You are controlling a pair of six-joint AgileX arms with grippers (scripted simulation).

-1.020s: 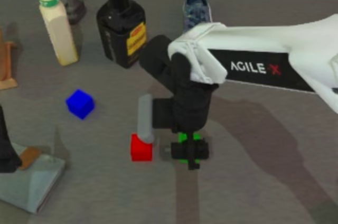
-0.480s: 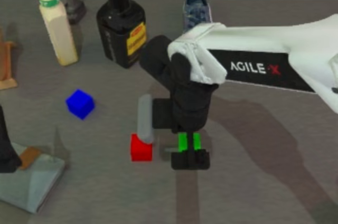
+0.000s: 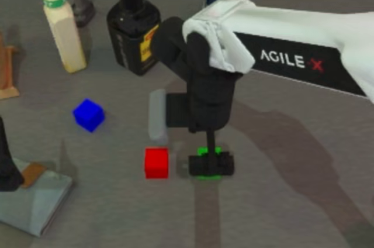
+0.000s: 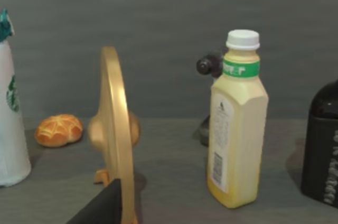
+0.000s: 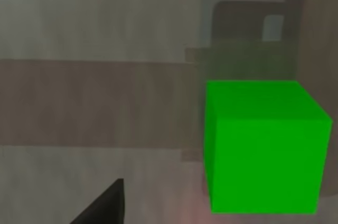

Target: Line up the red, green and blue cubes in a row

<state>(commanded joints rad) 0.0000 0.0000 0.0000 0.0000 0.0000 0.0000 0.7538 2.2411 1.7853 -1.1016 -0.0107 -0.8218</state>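
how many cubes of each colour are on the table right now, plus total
red cube: 1
green cube: 1, mostly hidden under the right hand in the top view
blue cube: 1
total: 3 cubes

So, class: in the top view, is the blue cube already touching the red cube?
No: the blue cube sits apart from the red cube, farther toward the table's left with bare tabletop between them.

grey table (image 3: 280, 201), red cube (image 3: 156, 162), blue cube (image 3: 88, 114)
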